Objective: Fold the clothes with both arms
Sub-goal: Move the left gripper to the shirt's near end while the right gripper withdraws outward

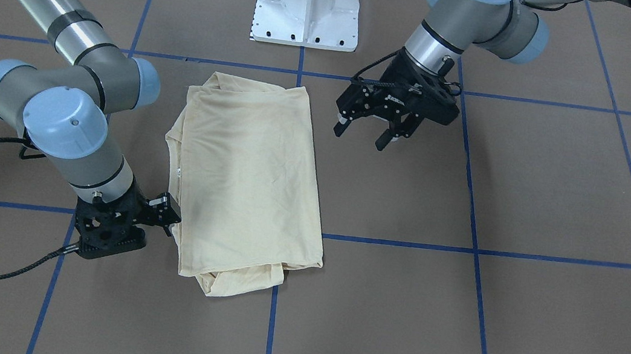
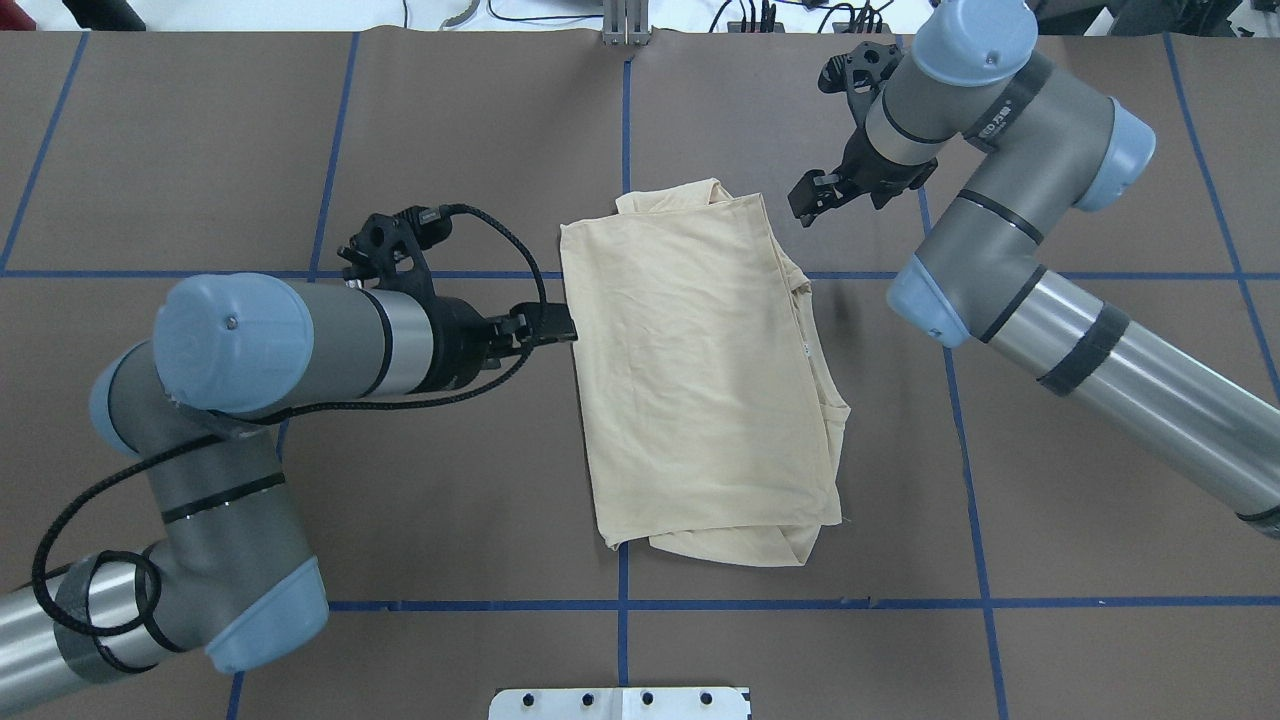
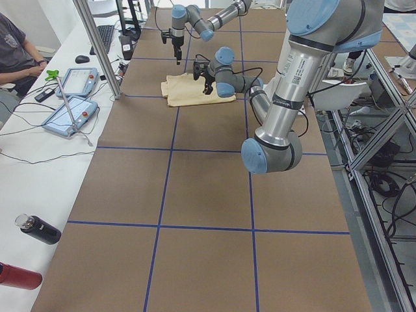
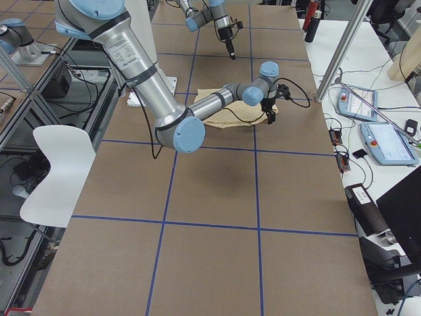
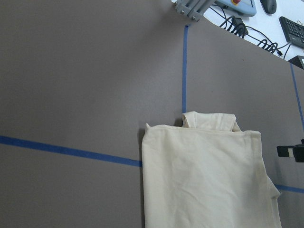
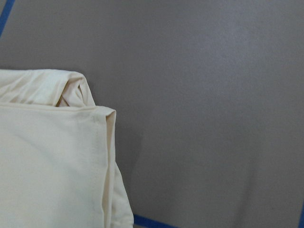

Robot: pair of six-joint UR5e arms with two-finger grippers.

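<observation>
My left arm (image 2: 300, 345) is bent at the elbow. Its wrist slants steeply down over the counter (image 2: 200, 150) on the left-arm side of the pedestal (image 1: 309, 2). Its jaws are spread wide and hang in the air, off the cloth.

My right arm (image 2: 1000, 130) doubles back at the elbow with its wrist pointing down, farther out from the pedestal. Its jaws look spread too, low at the shirt's rim, but I cannot tell whether they touch it.

The T-shirt (image 2: 700, 370) lies flat, straight out in front of the pedestal, folded into a long rectangle. Its long axis runs away from the pedestal at a slight slant. The collar (image 1: 174, 140) is on the right arm's side, and bunched layers poke out at both short ends.

Blue tape lines (image 2: 800, 604) cross under the shirt. Far from the pedestal, past the counter's edge, are two pendants (image 3: 68, 114), a seated person (image 3: 16, 45) and bottles (image 3: 39, 229).
</observation>
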